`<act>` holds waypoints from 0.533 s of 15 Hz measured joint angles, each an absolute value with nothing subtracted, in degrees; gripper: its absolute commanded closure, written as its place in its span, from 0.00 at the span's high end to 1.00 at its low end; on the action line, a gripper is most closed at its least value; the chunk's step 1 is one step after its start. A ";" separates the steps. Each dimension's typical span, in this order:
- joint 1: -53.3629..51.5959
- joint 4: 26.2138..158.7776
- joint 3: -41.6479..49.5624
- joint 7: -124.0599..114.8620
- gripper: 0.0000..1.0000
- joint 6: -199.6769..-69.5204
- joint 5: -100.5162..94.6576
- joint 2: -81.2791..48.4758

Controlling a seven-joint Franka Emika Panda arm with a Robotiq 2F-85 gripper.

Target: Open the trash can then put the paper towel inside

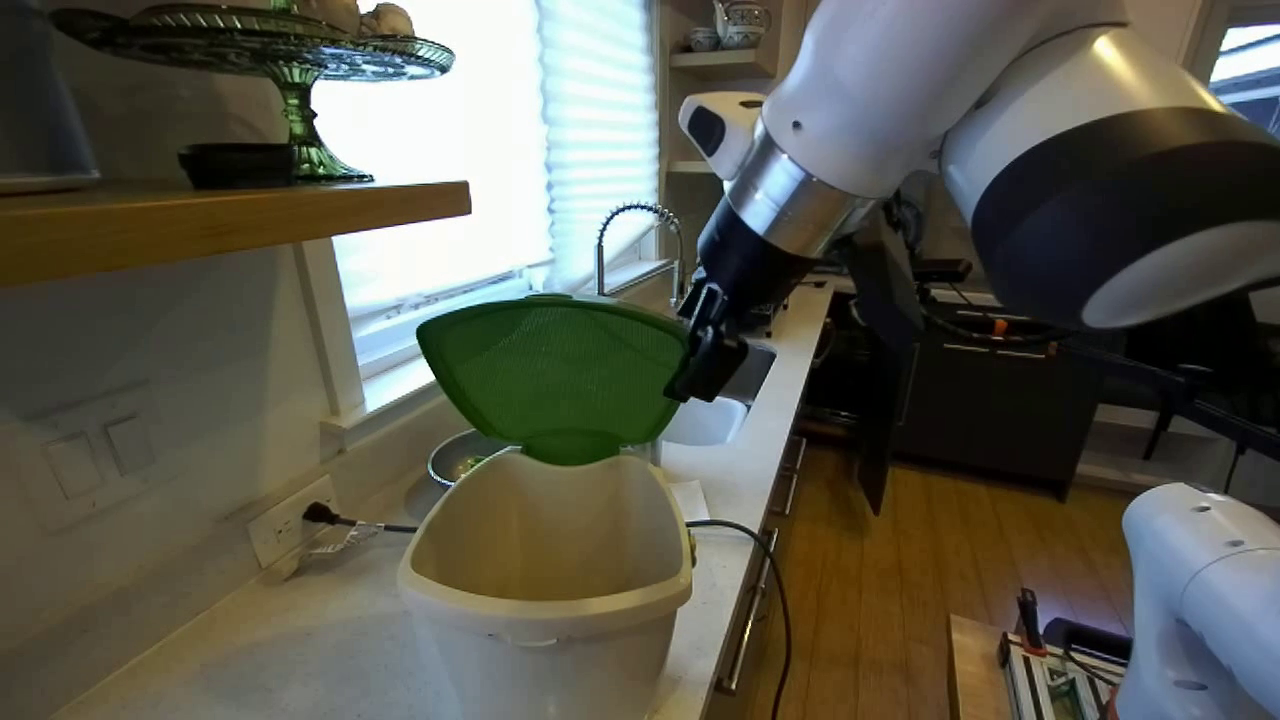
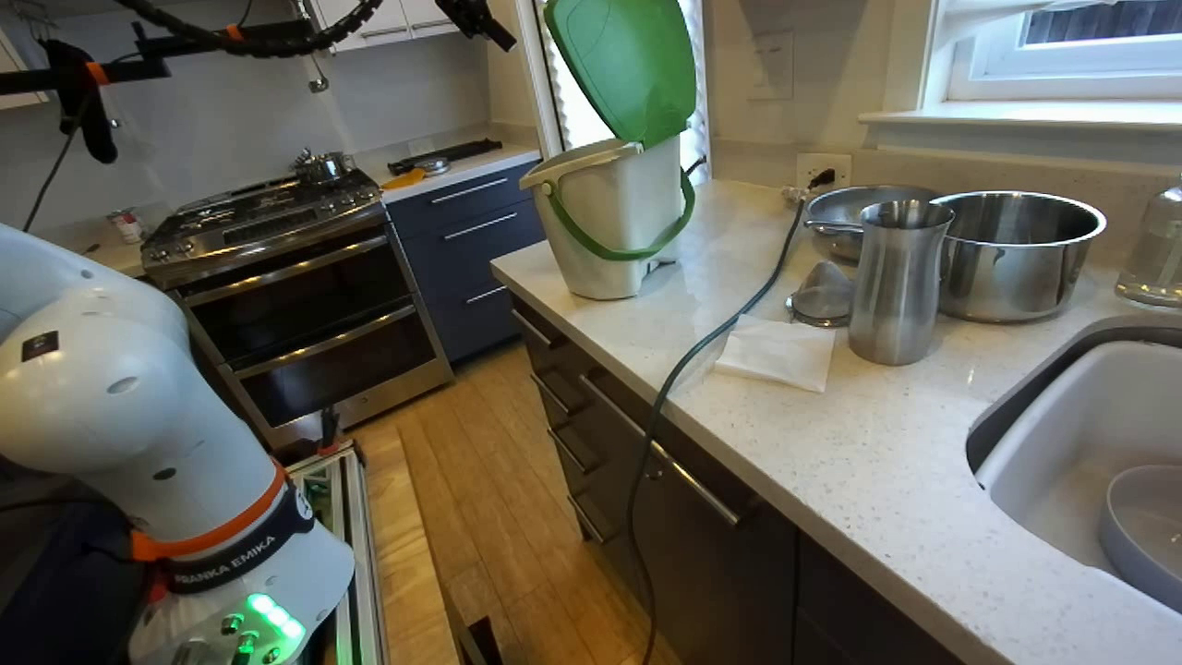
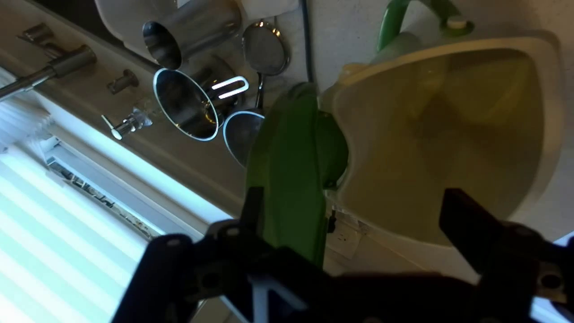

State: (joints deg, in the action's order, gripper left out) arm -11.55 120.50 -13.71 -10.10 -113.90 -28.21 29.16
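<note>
The cream trash can (image 1: 545, 670) stands on the counter in both exterior views (image 2: 621, 189) and fills the right of the wrist view (image 3: 552, 116). Its green lid (image 1: 555, 375) is swung up and open, and it also shows upright in an exterior view (image 2: 637, 69). The white paper towel (image 2: 780, 353) lies flat on the counter beside the metal jug. Only its edge shows at the top of the wrist view (image 3: 269, 6). My gripper (image 1: 692, 385) is open and empty beside the lid's edge. Its fingers are wide apart in the wrist view (image 3: 354, 193). I cannot tell whether it touches the lid.
A metal jug (image 2: 894, 286), a strainer (image 2: 822, 296) and a pot (image 2: 1025, 263) stand near the towel. A dark cord (image 2: 706, 342) crosses the counter. The sink (image 2: 1062, 443) and a tall faucet (image 1: 602, 265) lie further along. A wooden shelf (image 1: 300, 225) hangs on the wall.
</note>
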 measured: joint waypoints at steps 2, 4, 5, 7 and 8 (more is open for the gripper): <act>-11.52 123.08 -11.89 -7.79 1.00 -113.90 -24.81 32.24; -11.26 125.90 -9.76 -5.98 1.00 -113.90 -22.67 35.29; -11.09 127.18 -8.92 -5.27 1.00 -113.91 -22.20 36.55; -11.03 128.47 -8.38 -5.06 1.00 -113.94 -21.94 37.86; -11.03 128.68 -8.43 -5.06 1.00 -113.96 -21.89 38.06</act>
State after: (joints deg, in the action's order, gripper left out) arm -11.03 128.68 -8.43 -5.06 -113.96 -21.89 38.06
